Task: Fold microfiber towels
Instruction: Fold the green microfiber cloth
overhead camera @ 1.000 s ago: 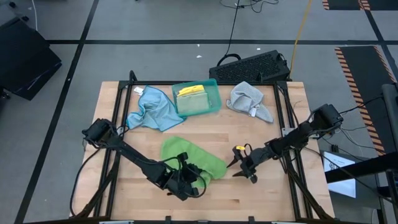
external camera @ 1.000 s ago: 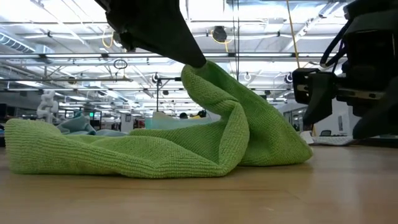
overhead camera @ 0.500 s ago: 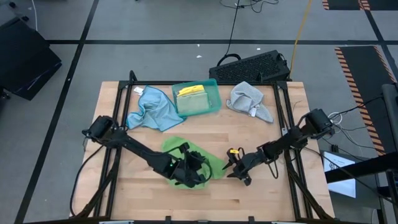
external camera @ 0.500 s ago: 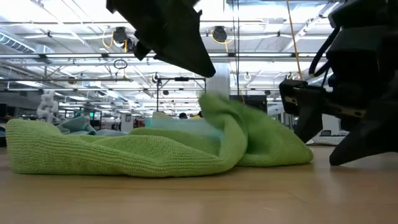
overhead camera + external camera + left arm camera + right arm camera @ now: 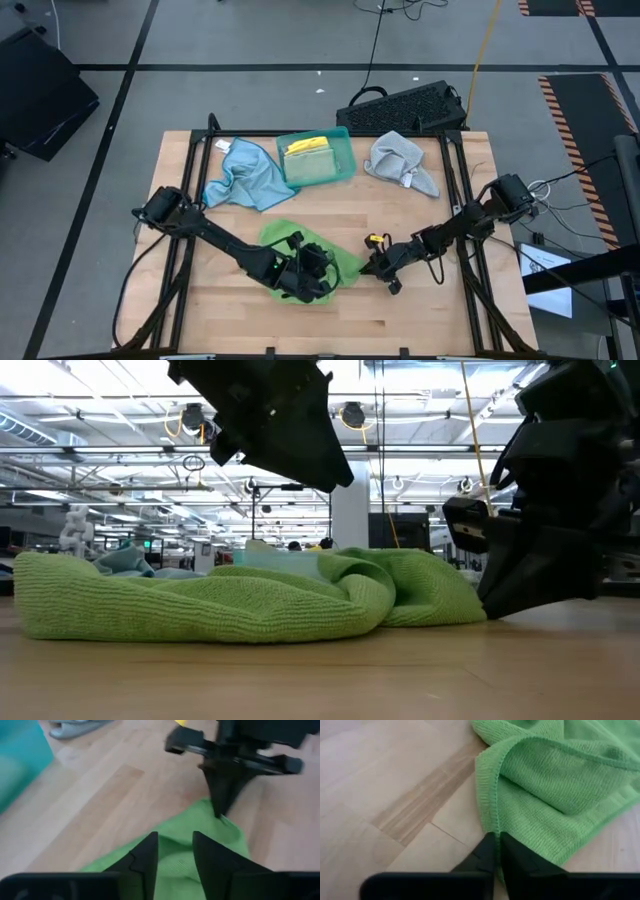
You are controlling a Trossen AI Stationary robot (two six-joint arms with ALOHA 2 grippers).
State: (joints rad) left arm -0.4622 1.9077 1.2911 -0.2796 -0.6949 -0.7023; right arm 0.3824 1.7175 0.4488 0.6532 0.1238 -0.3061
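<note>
Right hand (image 5: 495, 842) pinches the green towel (image 5: 300, 250) edge to anchor the fold — left hand (image 5: 175, 852) hovers, fingers spread.

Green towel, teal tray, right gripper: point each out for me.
Green towel (image 5: 272, 240): high view, its bare far-left part.
Teal tray (image 5: 346, 143): high view, its right rim.
Right gripper (image 5: 495, 840): right wrist view, between the shut fingertips at the towel's hem.
</note>
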